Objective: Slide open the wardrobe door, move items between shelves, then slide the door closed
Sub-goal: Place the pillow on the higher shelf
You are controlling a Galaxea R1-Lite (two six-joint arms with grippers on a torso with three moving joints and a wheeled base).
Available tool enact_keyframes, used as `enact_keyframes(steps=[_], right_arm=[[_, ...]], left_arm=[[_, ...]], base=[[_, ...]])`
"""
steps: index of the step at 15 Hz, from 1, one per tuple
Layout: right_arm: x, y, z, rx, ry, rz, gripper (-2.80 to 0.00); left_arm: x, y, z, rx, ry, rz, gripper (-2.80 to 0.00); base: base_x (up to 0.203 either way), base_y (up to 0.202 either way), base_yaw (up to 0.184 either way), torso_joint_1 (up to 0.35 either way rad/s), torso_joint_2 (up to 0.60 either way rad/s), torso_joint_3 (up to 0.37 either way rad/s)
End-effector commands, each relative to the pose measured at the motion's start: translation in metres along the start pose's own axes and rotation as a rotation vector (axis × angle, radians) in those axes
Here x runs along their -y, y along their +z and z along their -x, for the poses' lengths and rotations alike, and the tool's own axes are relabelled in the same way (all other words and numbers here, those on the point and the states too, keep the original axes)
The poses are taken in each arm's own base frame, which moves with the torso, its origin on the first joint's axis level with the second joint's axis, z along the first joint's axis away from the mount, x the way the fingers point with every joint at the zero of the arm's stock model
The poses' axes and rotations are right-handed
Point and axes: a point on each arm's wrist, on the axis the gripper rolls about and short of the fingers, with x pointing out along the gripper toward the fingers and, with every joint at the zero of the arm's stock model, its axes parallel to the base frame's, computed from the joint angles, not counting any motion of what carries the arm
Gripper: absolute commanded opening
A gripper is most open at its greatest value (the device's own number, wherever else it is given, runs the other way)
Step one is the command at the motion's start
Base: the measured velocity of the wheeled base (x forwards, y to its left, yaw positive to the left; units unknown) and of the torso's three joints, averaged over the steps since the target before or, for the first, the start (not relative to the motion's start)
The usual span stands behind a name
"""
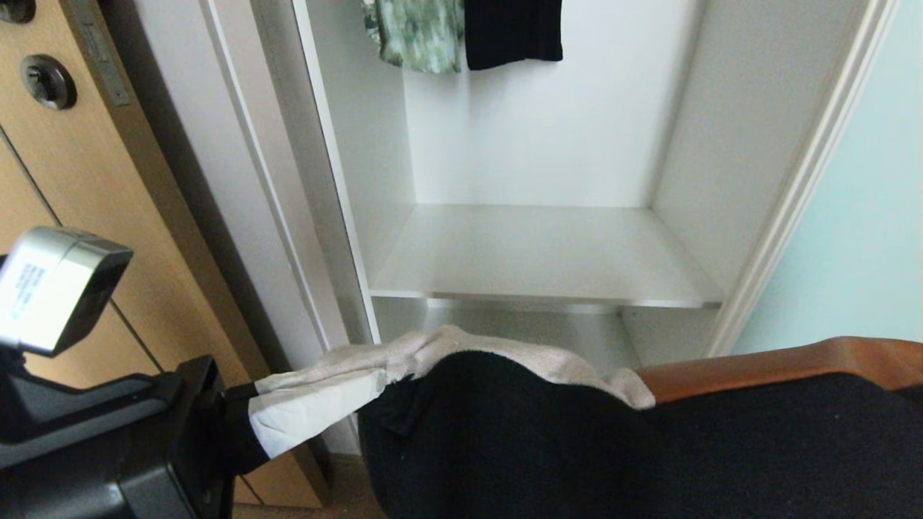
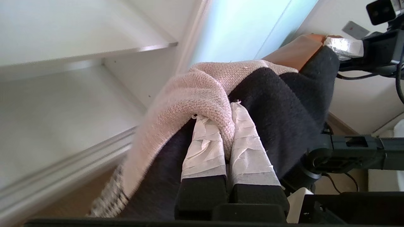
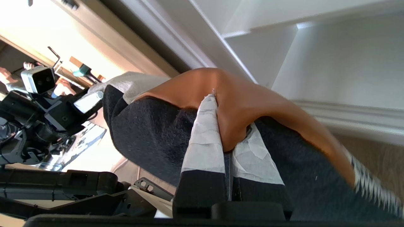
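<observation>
The cushion (image 1: 577, 440) hangs in front of the open wardrobe, its black back toward me, with a beige knit edge on the left and a rust-brown leather edge on the right. My left gripper (image 1: 360, 393) is shut on the beige corner; its taped fingers (image 2: 249, 151) pinch the knit fold (image 2: 202, 94). My right gripper (image 3: 230, 116) is shut on the rust-brown corner (image 3: 233, 104) and is hidden in the head view. A white shelf (image 1: 541, 252) lies just beyond and above the cushion. The sliding wardrobe door (image 1: 858, 245), pale aqua, stands slid to the right.
A green patterned garment (image 1: 422, 36) and a black one (image 1: 512, 32) hang above the shelf. A tan wooden door (image 1: 79, 187) with a latch stands to the left. Below the shelf a lower compartment (image 1: 577, 328) shows, with the floor track (image 2: 63, 170) at its foot.
</observation>
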Motion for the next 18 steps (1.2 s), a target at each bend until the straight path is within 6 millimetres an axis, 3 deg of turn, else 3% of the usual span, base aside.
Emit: enact_keyframes(steps=[1, 8, 13, 18], right_arm=[[0.0, 0.0, 0.0, -0.002, 0.003, -0.003, -2.8], [0.0, 0.0, 0.0, -0.001, 0.003, -0.001, -2.8], [-0.001, 0.004, -0.003, 0.0, 0.003, 0.006, -2.8], [-0.013, 0.037, -0.024, 0.029, 0.024, 0.024, -2.8]], left_arm=[[0.0, 0.0, 0.0, 0.001, -0.002, 0.002, -2.8], [0.0, -0.002, 0.003, -0.001, -0.003, -0.004, -2.8], [0.0, 0.0, 0.0, -0.005, 0.015, -0.043, -2.8], [0.005, 0.037, -0.014, 0.025, 0.065, -0.049, -2.8]], base=[[0.195, 0.0, 0.003, 0.004, 0.0, 0.005], [0.181, 0.0, 0.001, 0.005, 0.0, 0.003], [0.0, 0.0, 0.0, 0.0, 0.0, 0.0], [0.0, 0.0, 0.0, 0.0, 0.0, 0.0]])
